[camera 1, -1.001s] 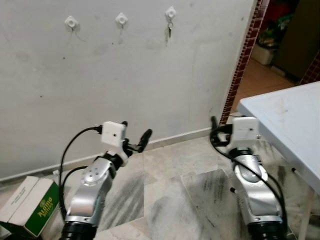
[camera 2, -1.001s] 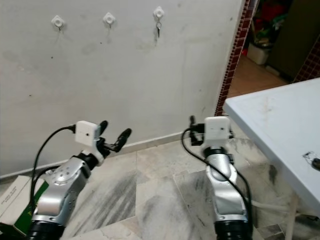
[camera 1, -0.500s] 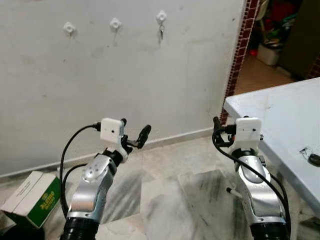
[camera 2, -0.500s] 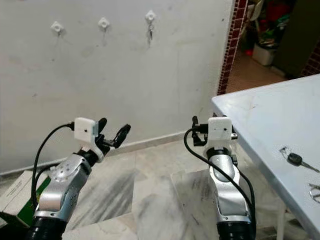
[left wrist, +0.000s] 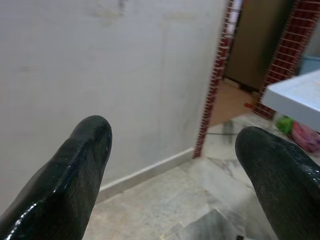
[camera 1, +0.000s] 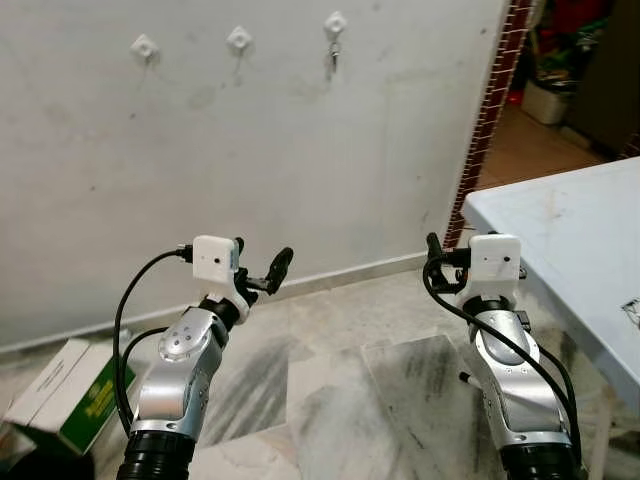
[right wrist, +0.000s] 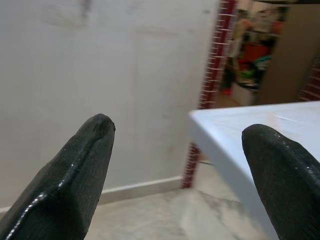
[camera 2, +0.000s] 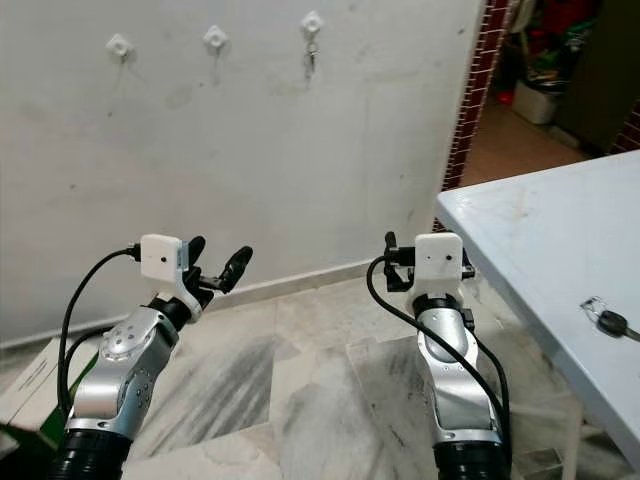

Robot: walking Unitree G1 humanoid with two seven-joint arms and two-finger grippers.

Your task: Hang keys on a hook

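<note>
A: Left side first. What did the left gripper [camera 2: 213,268] look like?

B: Raised over the floor [camera 2: 300,400] in front of the wall [camera 2: 250,150], fingers spread apart, nothing between them. A cardboard box [camera 1: 65,395] lay on the floor at the wall's foot, beside that arm.

A: Hooks?

B: Three white hooks [camera 2: 213,39] in a row high on the wall; the rightmost one [camera 2: 312,22] already carried a small key. The other two looked bare.

A: And the right gripper [right wrist: 175,165]?

B: Also raised, forearm upright, pointing toward the wall just beside the table's near-left corner. Wrist view showed the fingers wide apart and empty.

A: Where were the keys to be hung?

B: On the white table [camera 2: 540,230], near its left edge: a key [camera 2: 607,319] lying flat, long axis roughly along that edge. It lay to the right of both grippers, the right one clearly nearer. Judgement: pickup falls to the right arm, which would have to swing away from the wall toward the table.
</note>
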